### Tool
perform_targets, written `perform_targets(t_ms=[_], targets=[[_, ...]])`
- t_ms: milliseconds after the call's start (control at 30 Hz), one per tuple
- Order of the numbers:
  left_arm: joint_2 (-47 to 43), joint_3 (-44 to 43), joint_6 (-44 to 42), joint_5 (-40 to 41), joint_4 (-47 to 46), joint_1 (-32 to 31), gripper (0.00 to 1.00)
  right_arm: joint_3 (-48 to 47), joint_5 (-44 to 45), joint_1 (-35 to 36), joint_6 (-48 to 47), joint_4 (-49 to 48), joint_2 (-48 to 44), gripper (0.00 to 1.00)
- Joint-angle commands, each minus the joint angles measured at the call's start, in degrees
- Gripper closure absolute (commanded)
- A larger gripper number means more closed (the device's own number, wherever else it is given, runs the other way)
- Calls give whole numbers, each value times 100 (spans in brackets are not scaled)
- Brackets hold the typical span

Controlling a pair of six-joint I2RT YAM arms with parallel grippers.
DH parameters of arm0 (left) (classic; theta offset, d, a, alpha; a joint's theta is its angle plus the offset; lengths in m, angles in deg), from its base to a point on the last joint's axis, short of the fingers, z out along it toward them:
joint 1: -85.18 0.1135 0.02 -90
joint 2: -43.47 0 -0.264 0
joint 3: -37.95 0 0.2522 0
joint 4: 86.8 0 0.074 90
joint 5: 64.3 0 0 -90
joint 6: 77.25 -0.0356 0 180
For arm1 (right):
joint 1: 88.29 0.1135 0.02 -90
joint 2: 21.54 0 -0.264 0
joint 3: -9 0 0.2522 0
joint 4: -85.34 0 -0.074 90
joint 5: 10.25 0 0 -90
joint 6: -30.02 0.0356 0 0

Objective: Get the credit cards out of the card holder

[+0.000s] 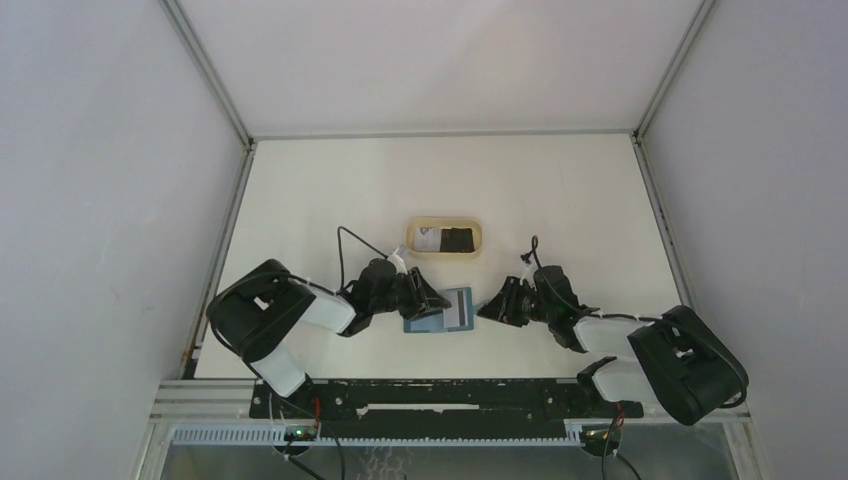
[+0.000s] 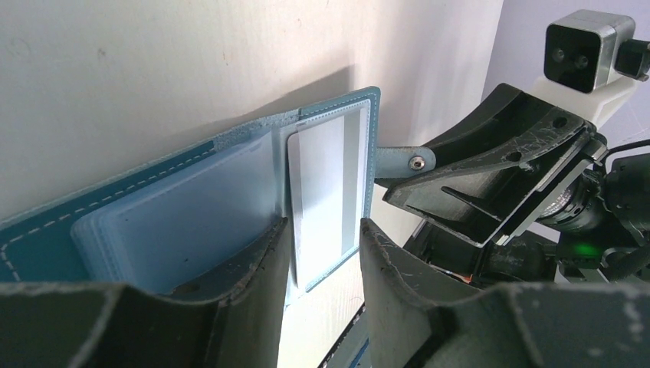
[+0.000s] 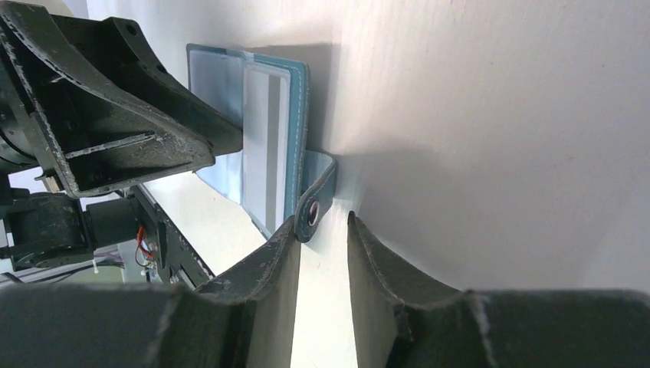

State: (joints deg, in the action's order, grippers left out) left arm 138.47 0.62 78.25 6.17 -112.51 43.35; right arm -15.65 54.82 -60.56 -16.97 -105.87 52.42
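The teal card holder (image 1: pixel 455 312) lies open on the table between my two grippers. In the left wrist view its light blue pockets (image 2: pixel 184 222) face up, and a white credit card (image 2: pixel 322 192) sits in the right-hand pocket. My left gripper (image 2: pixel 323 222) is open; one finger rests over the pocket stack and the card shows in the gap. My right gripper (image 3: pixel 323 217) is open, and the snap tab (image 3: pixel 313 211) stands at its left fingertip. A white card (image 1: pixel 428 238) and a black card (image 1: pixel 458 239) lie in the tan tray (image 1: pixel 445 222).
The tray stands just behind the card holder. Both grippers (image 1: pixel 432 300) (image 1: pixel 487 306) point at each other across the holder, close together. Metal rails run along the table's sides, and the arm bases sit at the near edge.
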Motion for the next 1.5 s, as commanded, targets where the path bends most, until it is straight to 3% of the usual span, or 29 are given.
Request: perform_targets(t_ms=[0,633,800,1033,1267,1333,1467], targets=[[99,2,-228,151,246,37,56,34,155,-12,48,-271,-234,63],[90,-16,-230,103,246,36,56,-299,14,259,83,-806,673,61],[115,-55,-223,67,246,40,56,-349,-47,281,76,-839,752,64],[212,-69,-206,24,158,37,56,-463,-132,390,128,-1107,1056,78],[288,-68,-169,-13,88,42,56,-508,-304,403,277,-1528,1487,76],[306,-64,-173,-14,75,42,56,-517,-308,400,279,-1533,1483,80],[352,-43,-120,-29,-42,42,56,-528,-303,394,257,-1457,1420,100]])
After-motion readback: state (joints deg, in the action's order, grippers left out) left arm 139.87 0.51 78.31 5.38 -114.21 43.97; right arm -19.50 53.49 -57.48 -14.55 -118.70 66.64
